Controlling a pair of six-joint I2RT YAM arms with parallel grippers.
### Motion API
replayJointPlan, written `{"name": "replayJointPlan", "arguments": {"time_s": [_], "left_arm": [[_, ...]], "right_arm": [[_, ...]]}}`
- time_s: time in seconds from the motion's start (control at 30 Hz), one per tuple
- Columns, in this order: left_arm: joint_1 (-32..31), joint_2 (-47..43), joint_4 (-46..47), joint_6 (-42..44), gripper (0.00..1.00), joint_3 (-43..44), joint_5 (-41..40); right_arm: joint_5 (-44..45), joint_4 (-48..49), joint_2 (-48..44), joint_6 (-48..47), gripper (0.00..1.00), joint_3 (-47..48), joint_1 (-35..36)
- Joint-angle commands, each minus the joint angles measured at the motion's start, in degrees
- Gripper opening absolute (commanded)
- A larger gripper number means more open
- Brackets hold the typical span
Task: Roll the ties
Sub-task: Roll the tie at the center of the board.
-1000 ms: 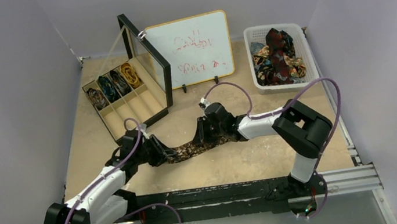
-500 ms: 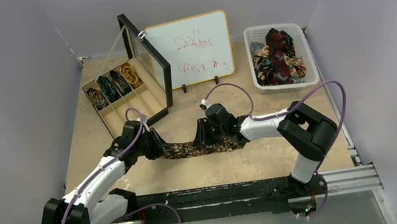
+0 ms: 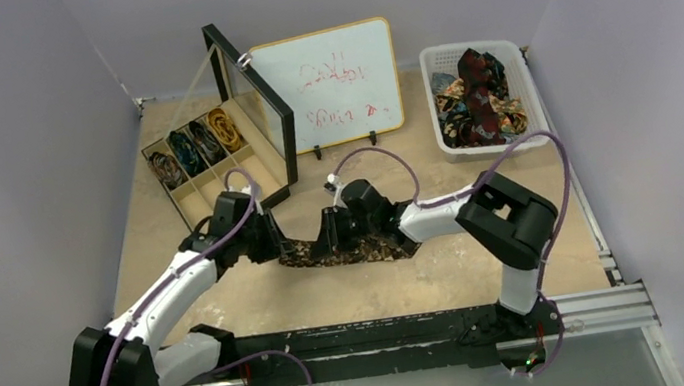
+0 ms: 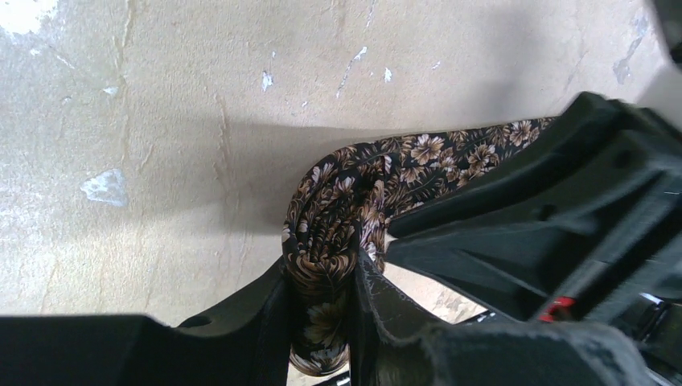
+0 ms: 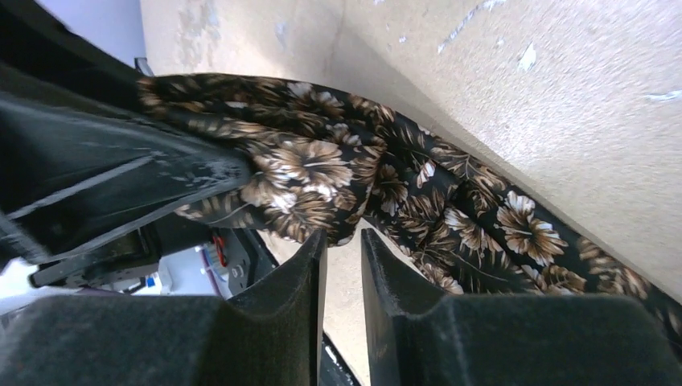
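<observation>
Item: brown floral tie (image 3: 371, 247), a loose strip lying crosswise on the middle of the table (image 3: 372, 290), held between the two grippers. Left gripper (image 4: 322, 281): fingers pressed onto a folded, bunched end of the tie, with cloth filling the gap between them. Right gripper (image 5: 343, 249): fingers drawn close with only a narrow slit, and the tie's hem lies at their tips. It cannot be told whether any cloth is caught. Open room: tan surface runs from the tie toward the near rail (image 3: 388, 331) and to the right. Edges: the divided box (image 3: 250, 178) and its raised lid (image 3: 293, 149) stand near, behind the left gripper. The whiteboard (image 3: 333, 83) stands upright farther back. The white basket (image 3: 471, 45) sits in the far right corner, well apart. Other stock: rolled ties (image 3: 195, 145) in the box's rear compartments and a heap of loose ties (image 3: 478, 98) in the basket. View notes: only the overhead view shows the box, board and basket. The left wrist view alone shows the pinch on the bunched end. The right wrist view alone shows the slit and the leaf print close up.
</observation>
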Motion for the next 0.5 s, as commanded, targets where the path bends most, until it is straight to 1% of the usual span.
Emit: {"name": "replayJointPlan", "arguments": {"time_s": [0.0,0.1,0.23,0.37,0.47], "left_arm": [[-1.51,0.74,-2.38,2.69,0.24,3.71,-3.99],[-2.83,1.57,-3.56,2.89,0.24,4.48,-6.08],[-4.92,2.56,-6.03,2.6,0.23,6.17,-10.5],[-6.53,2.97,-8.78,2.32,0.22,8.57,-15.02],[-7.42,3.22,-10.32,2.04,0.21,10.0,-18.2]], "right_arm": [[-3.81,4.07,3.96,2.56,0.23,2.74,0.79],[-4.22,4.46,5.95,2.27,0.22,4.04,0.79],[-4.71,1.93,6.5,1.59,0.22,5.64,0.75],[-2.56,-1.08,3.37,0.68,0.22,4.42,0.58],[0.59,-2.86,-0.74,0.4,0.26,1.71,0.05]]}}
